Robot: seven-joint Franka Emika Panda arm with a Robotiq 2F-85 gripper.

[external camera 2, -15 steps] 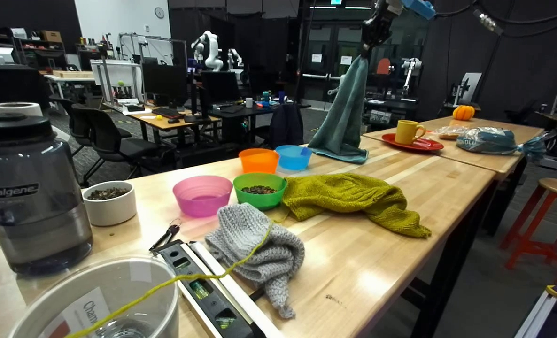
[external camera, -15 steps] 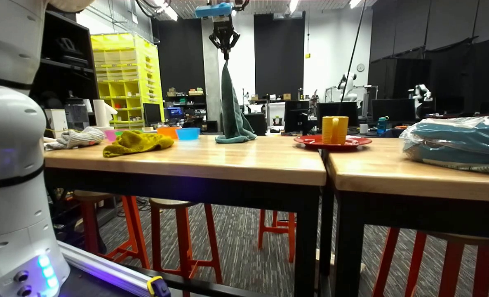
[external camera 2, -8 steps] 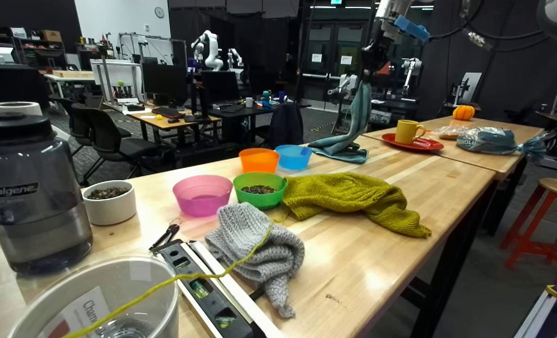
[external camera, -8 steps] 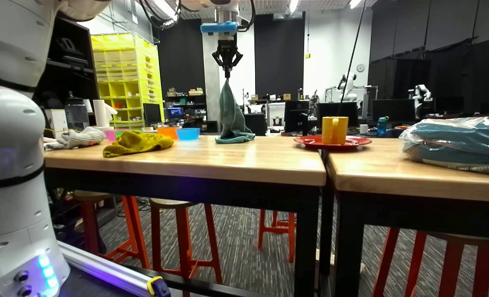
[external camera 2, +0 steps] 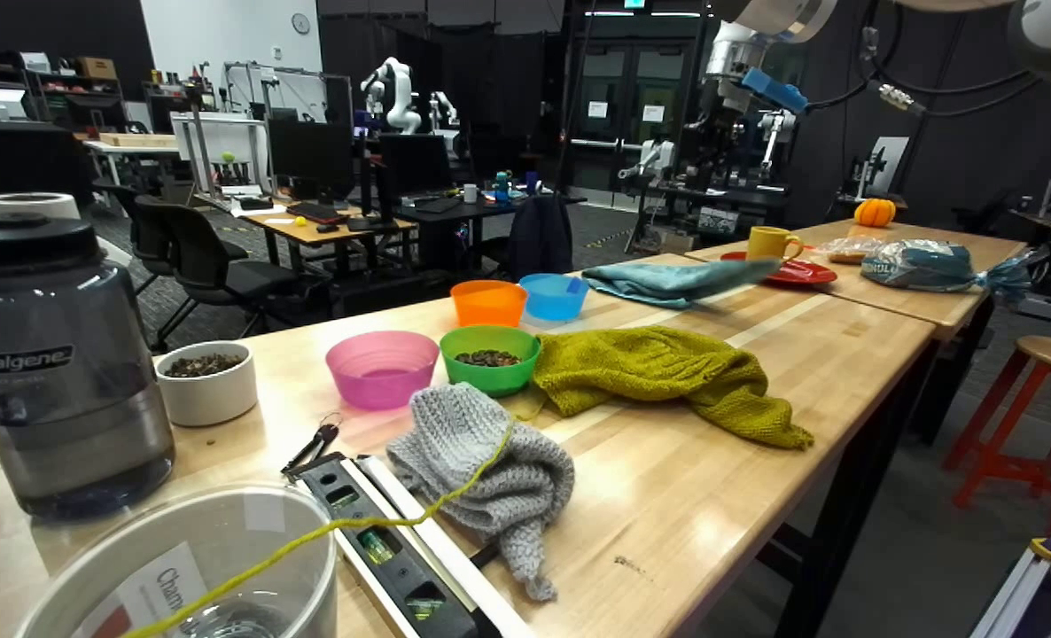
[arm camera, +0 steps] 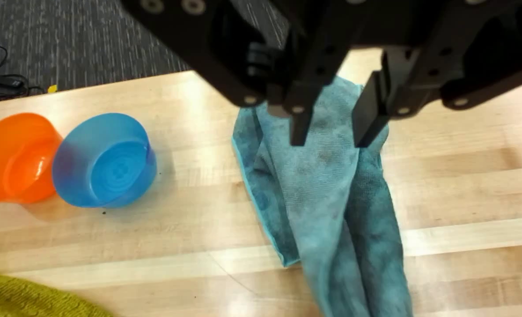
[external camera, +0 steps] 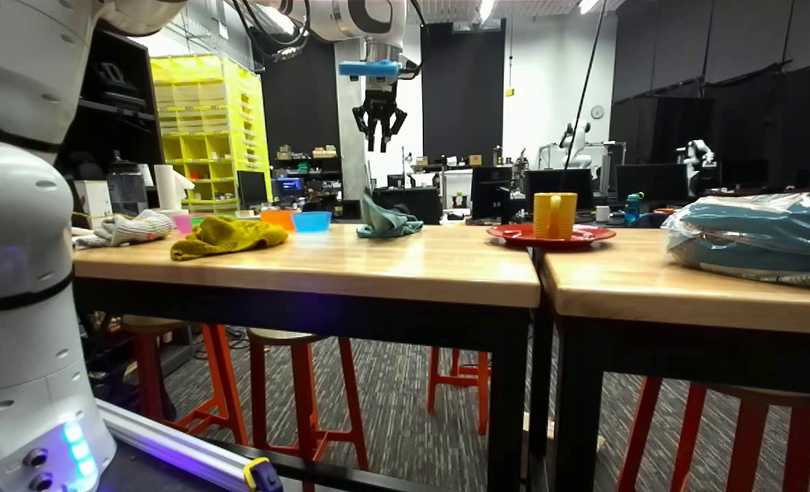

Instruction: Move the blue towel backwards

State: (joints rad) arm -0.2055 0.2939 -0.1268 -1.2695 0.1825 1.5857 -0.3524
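The blue-green towel (external camera 2: 641, 282) lies in loose folds on the wooden table, near the edge behind the bowls. Its freed end is blurred and in the air in an exterior view, reaching toward the red plate. It also shows as a low heap with a raised tip in an exterior view (external camera: 382, 224). My gripper (external camera: 377, 146) is open and empty, well above the towel and apart from it. In the wrist view the gripper (arm camera: 330, 143) has a clear gap between its fingers, with the towel (arm camera: 318, 193) below them.
A blue bowl (external camera 2: 554, 298) and an orange bowl (external camera 2: 488, 303) stand beside the towel. A mustard cloth (external camera 2: 667, 372) lies nearer the front. A red plate (external camera: 507, 234) holds a yellow mug (external camera: 548, 216). A bagged package (external camera: 767, 236) lies on the adjoining table.
My gripper came down with the towel hanging from it, then opened and let it go. The towel has dropped from hanging upright into folds on the table, its top end falling over.
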